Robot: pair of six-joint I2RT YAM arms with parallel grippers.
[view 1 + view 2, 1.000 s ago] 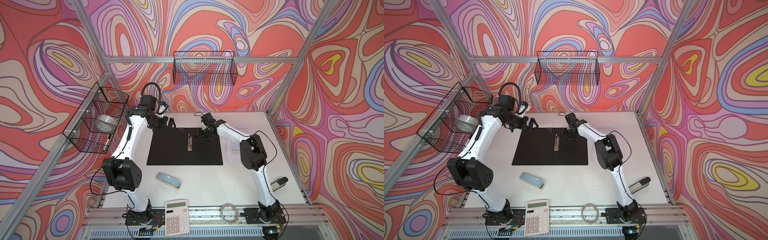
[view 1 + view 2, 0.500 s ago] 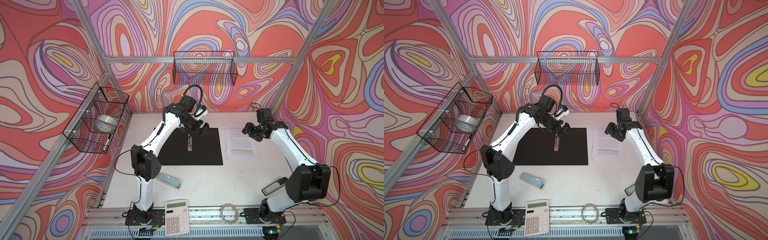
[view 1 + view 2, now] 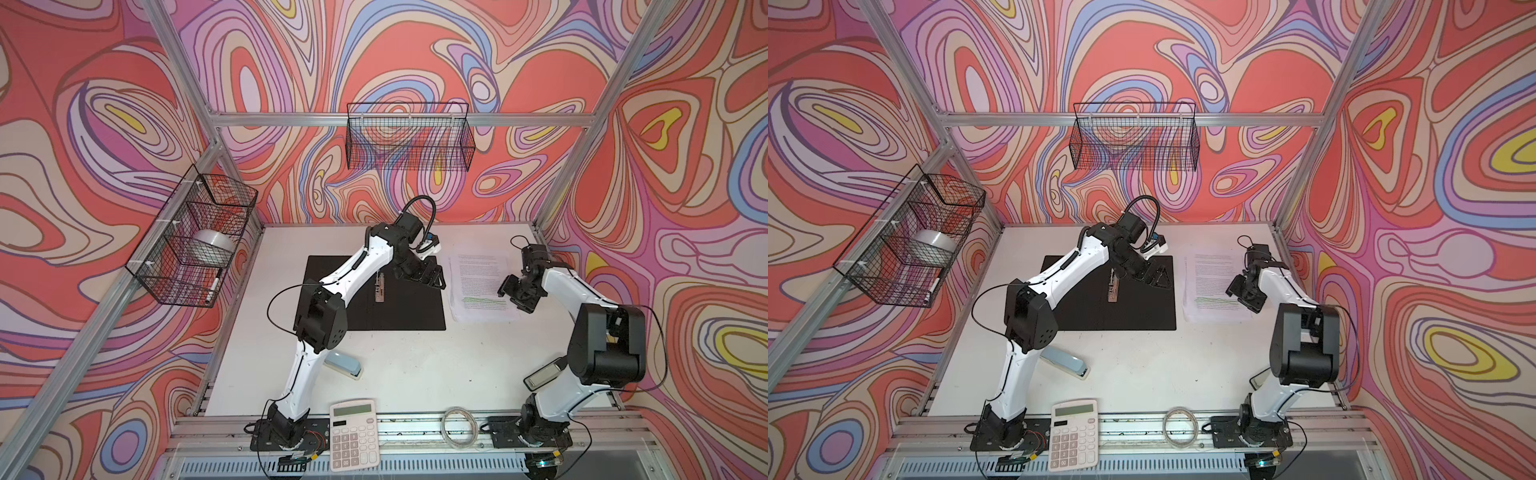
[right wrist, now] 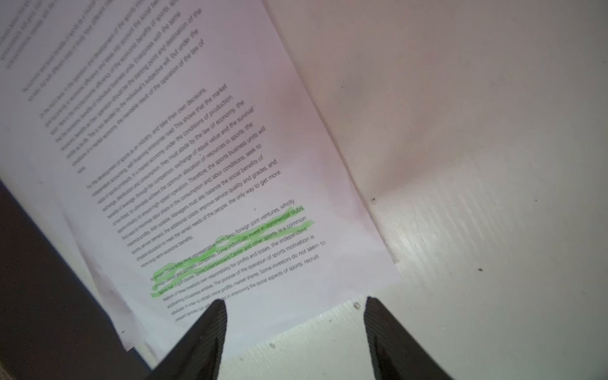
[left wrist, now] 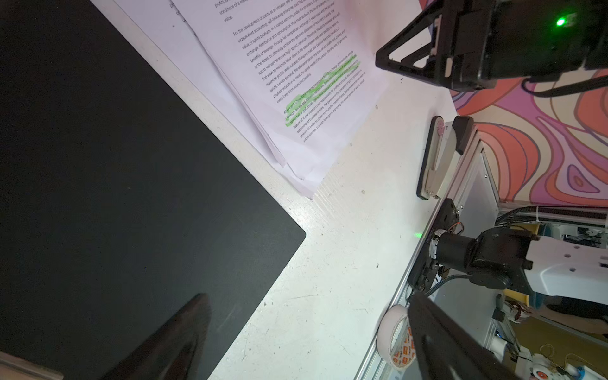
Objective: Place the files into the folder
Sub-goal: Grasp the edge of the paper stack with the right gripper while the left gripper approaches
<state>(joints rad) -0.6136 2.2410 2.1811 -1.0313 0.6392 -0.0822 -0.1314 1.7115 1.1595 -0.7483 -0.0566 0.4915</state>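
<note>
Judging by the layout, the task is barely begun. The folder (image 3: 409,309) lies open flat mid-table (image 3: 415,374), black inside up, metal clip (image 3: 379,289) on its spine, nothing in it. Left gripper (image 3: 433,277) hangs over the folder's right edge, jaws wide, holding nothing (left wrist view shows its fingers (image 5: 171,342) far apart w/ black cover and white table below).

Just right of the folder, not overlapping it as far as I can tell, sit the files (image 3: 478,286): a thin fanned stack w/ green-highlighted lines, flat on the table. Right gripper (image 3: 516,294) hovers at the stack's right edge, jaws part-open and empty. In the right wrist view its fingertips (image 4: 210,329) frame the sheets' near edge, prob. w/o touching.

Left to do: grab the sheets, shift them onto the folder, maybe close it.

Around:
- wire basket (image 3: 195,249) on the left wall w/ a tape roll (image 3: 212,245) inside
- pale-blue stapler (image 3: 344,366) in front of the folder
- calculator (image 3: 354,434) and tape ring (image 3: 459,428) at the front rail
- dark stapler (image 3: 544,374) at right front

None of these lies btw files and folder. The real snag is that flat sheets are hard to pinch.
</note>
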